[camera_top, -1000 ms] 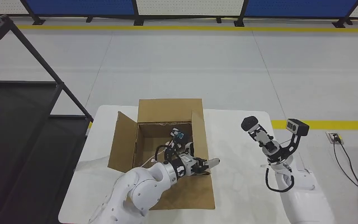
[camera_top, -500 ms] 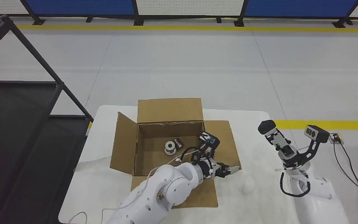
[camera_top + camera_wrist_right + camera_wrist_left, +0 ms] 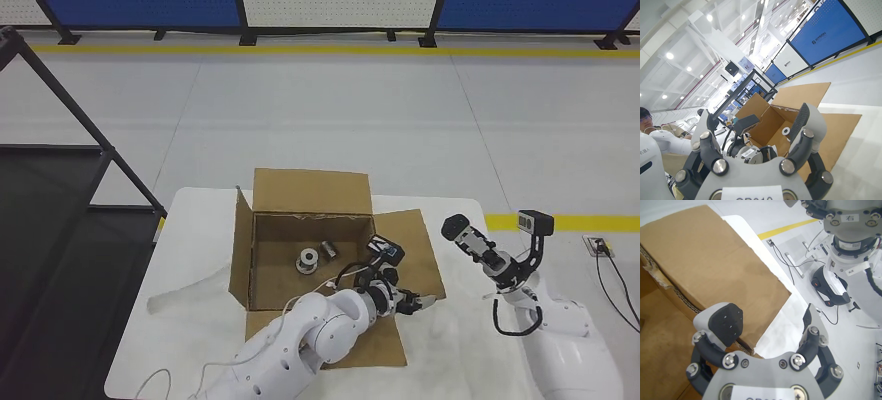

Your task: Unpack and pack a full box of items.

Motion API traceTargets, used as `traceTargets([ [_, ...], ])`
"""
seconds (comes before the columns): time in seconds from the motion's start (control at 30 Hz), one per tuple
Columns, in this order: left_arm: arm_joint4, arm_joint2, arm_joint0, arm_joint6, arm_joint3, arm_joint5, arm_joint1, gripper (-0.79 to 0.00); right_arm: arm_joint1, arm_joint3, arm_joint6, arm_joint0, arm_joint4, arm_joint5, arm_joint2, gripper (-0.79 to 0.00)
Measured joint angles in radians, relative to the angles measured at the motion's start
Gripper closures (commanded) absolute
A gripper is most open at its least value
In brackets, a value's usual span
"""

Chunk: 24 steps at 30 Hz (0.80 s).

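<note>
Left gripper, jaws spread and empty, is positioned at the box flap corner; the white worktop adjoins the flap.

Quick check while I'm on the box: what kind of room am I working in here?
Probably an industrial hall or robot test floor: blue partition panels and a yellow floor line fence off the work area, and a high white ceiling with rows of lights runs overhead.

Pale grey floor runs to blue-and-white partition panels at 12 o'clock, edged by a yellow line; a black rack stands at 9 o'clock; ceiling lights glow overhead.
</note>
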Motion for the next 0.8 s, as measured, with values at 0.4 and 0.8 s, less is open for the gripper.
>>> traceTargets([
  [0.4, 0.07, -0.127, 0.107, -0.028, -0.141, -0.008, 0.037, -0.785, 0.02, 0.03, 0.063, 0.061, -0.014, 0.063, -0.099, -0.785],
  [0.8, 0.176, -0.393, 0.366, -0.044, -0.432, -0.036, 0.113, -0.785, 0.027, 0.027, 0.063, 0.111, -0.097, 0.104, -0.164, -0.785],
])
